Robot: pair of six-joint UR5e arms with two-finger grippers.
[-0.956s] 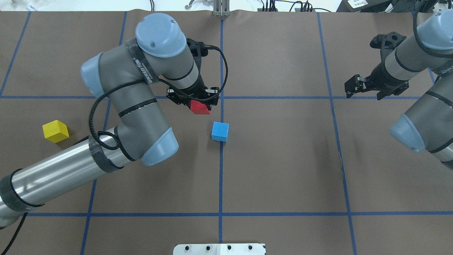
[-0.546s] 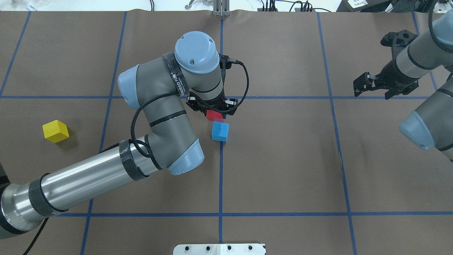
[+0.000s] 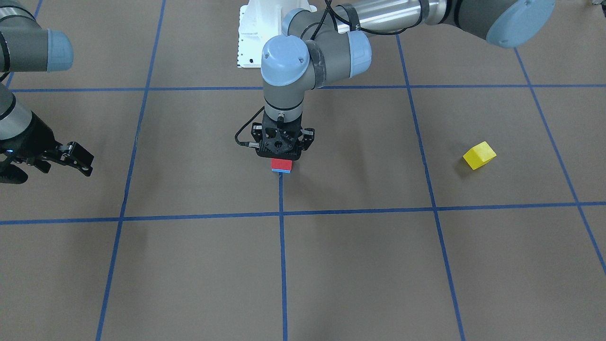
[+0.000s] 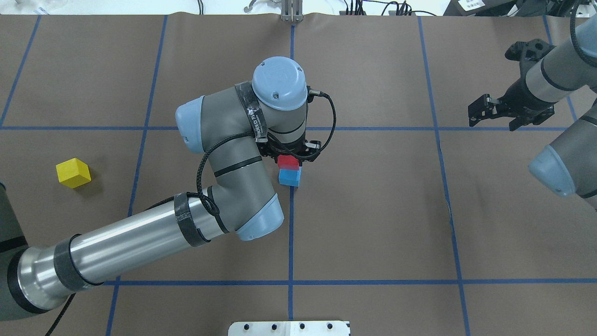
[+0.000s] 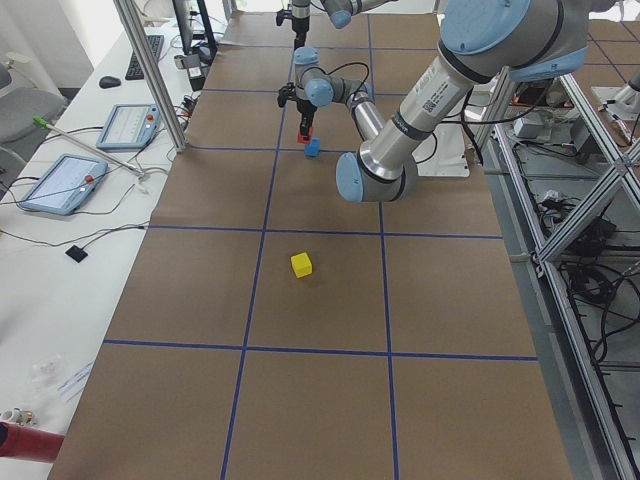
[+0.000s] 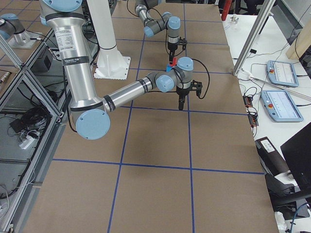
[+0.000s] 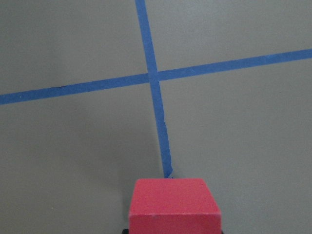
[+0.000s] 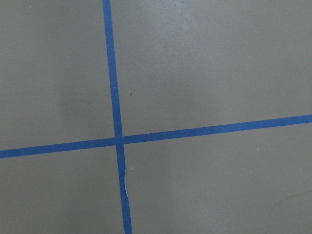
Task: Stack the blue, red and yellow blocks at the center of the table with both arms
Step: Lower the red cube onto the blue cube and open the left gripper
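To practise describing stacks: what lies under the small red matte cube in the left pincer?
A small sky-blue matte cube sits beneath the red cube; its top face is partly covered, so contact cannot be seen.

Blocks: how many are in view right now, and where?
3. The red block is held in the left gripper directly above the blue block at the table centre; the yellow block lies alone on the robot's left side. None appears hidden.
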